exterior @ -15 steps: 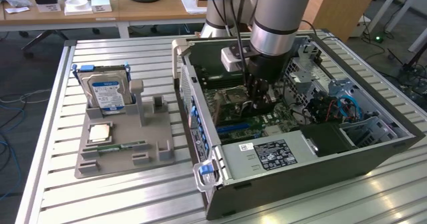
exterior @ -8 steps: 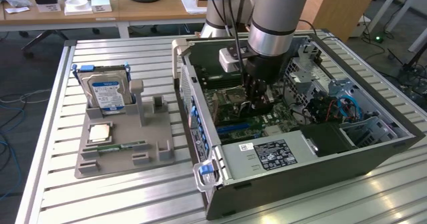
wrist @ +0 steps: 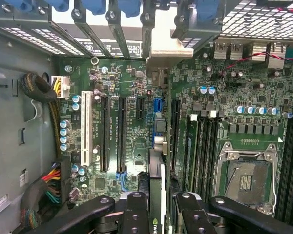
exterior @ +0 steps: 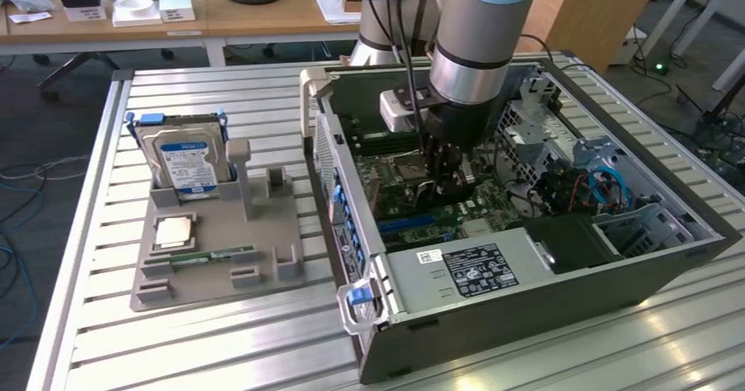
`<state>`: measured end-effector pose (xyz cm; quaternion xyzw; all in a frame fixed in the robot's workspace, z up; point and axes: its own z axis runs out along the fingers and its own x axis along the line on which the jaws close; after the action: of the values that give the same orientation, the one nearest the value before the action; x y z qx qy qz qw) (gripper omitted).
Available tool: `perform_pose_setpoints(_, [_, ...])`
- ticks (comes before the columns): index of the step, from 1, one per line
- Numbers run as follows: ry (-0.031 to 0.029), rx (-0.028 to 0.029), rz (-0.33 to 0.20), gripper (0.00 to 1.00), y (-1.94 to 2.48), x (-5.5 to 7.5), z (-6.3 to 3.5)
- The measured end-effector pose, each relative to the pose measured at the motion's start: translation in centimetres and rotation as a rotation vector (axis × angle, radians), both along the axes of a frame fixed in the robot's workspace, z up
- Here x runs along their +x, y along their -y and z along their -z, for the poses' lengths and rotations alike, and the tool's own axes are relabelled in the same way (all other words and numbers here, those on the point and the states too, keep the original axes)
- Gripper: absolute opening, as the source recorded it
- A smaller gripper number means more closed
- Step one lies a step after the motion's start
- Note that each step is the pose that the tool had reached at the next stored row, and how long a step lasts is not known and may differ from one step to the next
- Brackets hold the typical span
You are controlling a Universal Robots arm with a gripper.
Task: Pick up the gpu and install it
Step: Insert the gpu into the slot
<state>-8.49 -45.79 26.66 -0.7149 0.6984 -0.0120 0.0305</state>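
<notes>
The gpu (wrist: 156,183) is seen edge-on in the wrist view as a thin dark card. Its silver bracket (wrist: 162,48) reaches toward the case's rear slot openings. My gripper (wrist: 158,214) is shut on the gpu, one black finger (wrist: 136,214) on each side of it. The card hangs over the green motherboard (wrist: 136,146), roughly in line with a black expansion slot (wrist: 175,131) beside the memory slots. In the exterior view my gripper (exterior: 448,186) is down inside the open computer case (exterior: 652,269), above the motherboard.
A grey holder (exterior: 215,273) on the exterior view's left carries a silver hard drive (exterior: 187,160), a processor chip (exterior: 174,231) and a green memory stick (exterior: 215,256). Inside the case are the power supply (exterior: 477,269), cable bundles (wrist: 49,185), a white slot (wrist: 86,126) and the processor socket (wrist: 246,180).
</notes>
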Motion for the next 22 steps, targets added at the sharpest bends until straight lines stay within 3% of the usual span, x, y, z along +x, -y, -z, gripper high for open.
perform_pose_setpoints(22, [0.0, -0.0002, 0.001, 0.26, -0.01, -0.57, 0.77])
